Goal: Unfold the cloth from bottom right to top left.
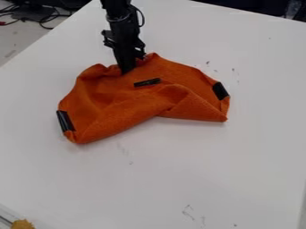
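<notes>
The gripper hangs down from the top of the view, its tip at the upper middle edge of the orange cloth. Fabric bunches up on both sides of the tip, and whether any is held cannot be told. The cloth lies folded and wrinkled, with a raised fold running across its middle and pointed corners at the lower left and lower right. Black strips mark it at the left end, at the right end and near the centre, just right of and below the gripper.
The white table stretches around the cloth on all sides. Cables lie beyond its edge at the upper left. A yellowish object is at the bottom left corner.
</notes>
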Motion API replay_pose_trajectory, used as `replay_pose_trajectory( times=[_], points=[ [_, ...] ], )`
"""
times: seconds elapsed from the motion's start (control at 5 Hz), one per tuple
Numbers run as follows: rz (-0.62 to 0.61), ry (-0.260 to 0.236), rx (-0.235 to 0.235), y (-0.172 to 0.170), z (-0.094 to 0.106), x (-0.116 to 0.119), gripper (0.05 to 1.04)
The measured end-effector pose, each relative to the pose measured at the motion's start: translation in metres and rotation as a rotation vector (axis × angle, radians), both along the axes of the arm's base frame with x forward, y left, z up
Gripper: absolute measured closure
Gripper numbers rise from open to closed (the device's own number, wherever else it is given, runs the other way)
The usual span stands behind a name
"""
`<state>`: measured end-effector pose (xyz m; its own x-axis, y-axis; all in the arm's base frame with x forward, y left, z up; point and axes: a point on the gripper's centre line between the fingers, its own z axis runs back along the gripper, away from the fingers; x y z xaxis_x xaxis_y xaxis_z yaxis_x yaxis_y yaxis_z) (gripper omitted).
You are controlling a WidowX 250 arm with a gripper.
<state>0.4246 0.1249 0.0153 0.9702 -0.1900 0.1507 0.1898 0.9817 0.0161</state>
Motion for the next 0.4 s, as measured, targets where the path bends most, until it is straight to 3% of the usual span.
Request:
replay_pose_trajectory(
  times=[0.2,0.4],
  points=[
    [-0.033,0.006,0.035,-0.0010,0.0027,0.0026,0.828],
    [-0.045,0.014,0.057,0.0027,0.0065,0.0053,0.563]
  ],
)
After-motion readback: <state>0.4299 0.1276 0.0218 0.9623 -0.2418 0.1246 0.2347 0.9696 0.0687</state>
